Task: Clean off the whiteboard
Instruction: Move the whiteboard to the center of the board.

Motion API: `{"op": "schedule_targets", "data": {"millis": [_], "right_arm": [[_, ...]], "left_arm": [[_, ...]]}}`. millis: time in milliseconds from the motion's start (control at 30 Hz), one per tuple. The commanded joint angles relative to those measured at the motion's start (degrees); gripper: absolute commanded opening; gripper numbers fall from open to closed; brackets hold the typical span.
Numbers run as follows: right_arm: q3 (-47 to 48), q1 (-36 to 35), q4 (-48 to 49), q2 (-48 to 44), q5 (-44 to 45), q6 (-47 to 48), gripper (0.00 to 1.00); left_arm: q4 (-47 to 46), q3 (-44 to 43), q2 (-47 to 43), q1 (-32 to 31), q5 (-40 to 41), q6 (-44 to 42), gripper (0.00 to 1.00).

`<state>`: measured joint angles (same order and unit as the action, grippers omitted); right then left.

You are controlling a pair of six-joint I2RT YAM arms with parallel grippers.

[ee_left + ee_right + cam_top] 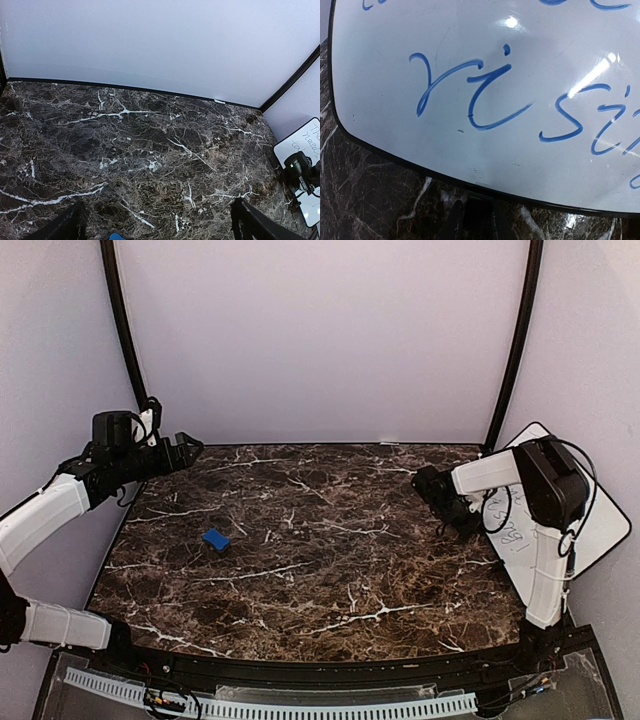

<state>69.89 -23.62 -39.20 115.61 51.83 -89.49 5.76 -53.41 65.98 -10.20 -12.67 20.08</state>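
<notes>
The whiteboard (604, 512), white with a thin black edge and blue handwriting, lies tilted at the table's right edge and juts past it. It fills the right wrist view (485, 150) and shows at the far right of the left wrist view (303, 141). My right gripper (441, 502) is shut, with its tips (479, 206) at the board's near black edge; I cannot tell whether they touch it. The blue eraser block (216, 539) lies on the table's left part, apart from both grippers. My left gripper (186, 448) is open and empty, raised over the far left corner.
The dark marble table (330, 540) is enclosed by pale walls, with black poles (118, 320) at the back corners. A grey ribbed strip (270, 705) runs along the near edge. The right arm's cable (585, 490) loops over the whiteboard.
</notes>
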Motion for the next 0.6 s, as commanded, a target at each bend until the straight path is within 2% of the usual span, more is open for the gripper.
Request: {"op": "schedule_targets", "data": {"millis": [0,567], "right_arm": [[-0.63,-2.94,0.34,-1.15,-2.56,1.26,0.01],[5.92,-14.64,-1.09,3.01,-5.21,0.83,0.00]], "left_arm": [[-1.28,0.44,-0.45,-0.27,-0.39,0.05,0.99],[-1.35,0.85,-1.41,-0.26,-0.26,-0.04,0.99]]}}
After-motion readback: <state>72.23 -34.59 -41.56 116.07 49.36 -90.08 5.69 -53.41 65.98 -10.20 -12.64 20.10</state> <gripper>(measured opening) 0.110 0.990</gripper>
